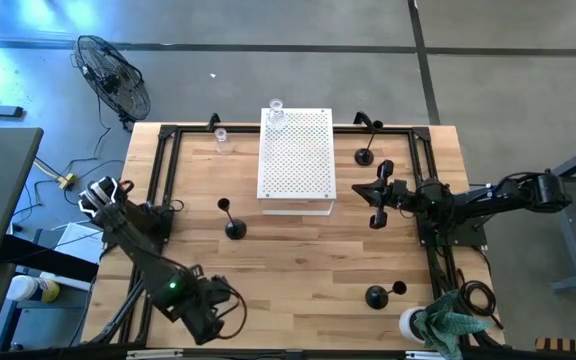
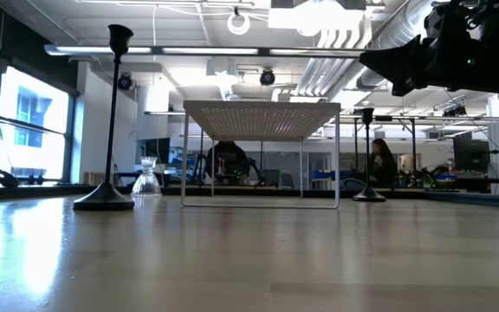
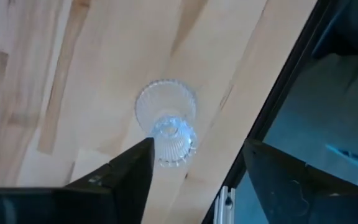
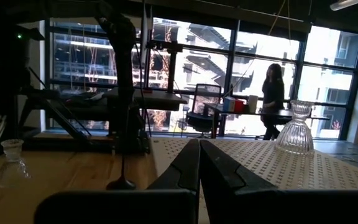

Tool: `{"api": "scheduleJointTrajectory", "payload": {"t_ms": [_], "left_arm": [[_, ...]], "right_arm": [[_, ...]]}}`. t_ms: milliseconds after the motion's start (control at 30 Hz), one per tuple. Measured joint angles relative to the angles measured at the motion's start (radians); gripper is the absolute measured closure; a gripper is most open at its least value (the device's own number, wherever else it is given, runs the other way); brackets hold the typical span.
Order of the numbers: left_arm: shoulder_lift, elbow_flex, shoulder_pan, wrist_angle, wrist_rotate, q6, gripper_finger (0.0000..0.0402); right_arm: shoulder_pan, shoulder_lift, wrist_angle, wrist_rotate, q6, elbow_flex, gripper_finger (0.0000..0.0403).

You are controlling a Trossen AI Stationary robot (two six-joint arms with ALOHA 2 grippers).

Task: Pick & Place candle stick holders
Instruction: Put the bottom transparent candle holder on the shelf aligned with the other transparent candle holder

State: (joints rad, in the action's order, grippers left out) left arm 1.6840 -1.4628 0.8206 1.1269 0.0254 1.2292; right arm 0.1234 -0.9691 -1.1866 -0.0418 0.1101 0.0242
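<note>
A clear glass holder (image 3: 166, 121) stands on the wood near the table's near left edge. My left gripper (image 3: 197, 155) hangs above it, pointing down and open, with one fingertip (image 3: 143, 149) beside the holder's image. In the high view the left arm (image 1: 200, 312) hides this holder. My right gripper (image 1: 375, 205) is shut and empty, held level right of the white perforated board (image 1: 296, 160). A glass holder (image 1: 276, 112) stands on the board's far edge and another (image 1: 221, 135) stands on the table. Black holders stand left of the board (image 1: 231, 225), to its far right (image 1: 365, 152) and at the near right (image 1: 376, 295).
A black frame rail (image 3: 272, 93) runs along the table edge close beside the left gripper. Black rails (image 1: 163, 165) also line the table's left and right sides. A white cup and green cloth (image 1: 438, 325) sit at the near right corner. People show in the room beyond.
</note>
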Motion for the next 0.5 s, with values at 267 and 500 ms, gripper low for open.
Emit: {"api": "scheduleJointTrajectory", "payload": {"t_ms": [267, 500], "left_arm": [[0.0, 0.045, 0.005, -0.004, 0.021, 0.034, 0.014], [0.0, 0.086, 0.005, -0.03, 0.011, 0.059, 0.0139]], "right_arm": [[0.0, 0.0, 0.0, 0.0, 0.001, 0.0, 0.0403], [0.0, 0.0, 0.0, 0.0, 0.002, -0.001, 0.0403]]}}
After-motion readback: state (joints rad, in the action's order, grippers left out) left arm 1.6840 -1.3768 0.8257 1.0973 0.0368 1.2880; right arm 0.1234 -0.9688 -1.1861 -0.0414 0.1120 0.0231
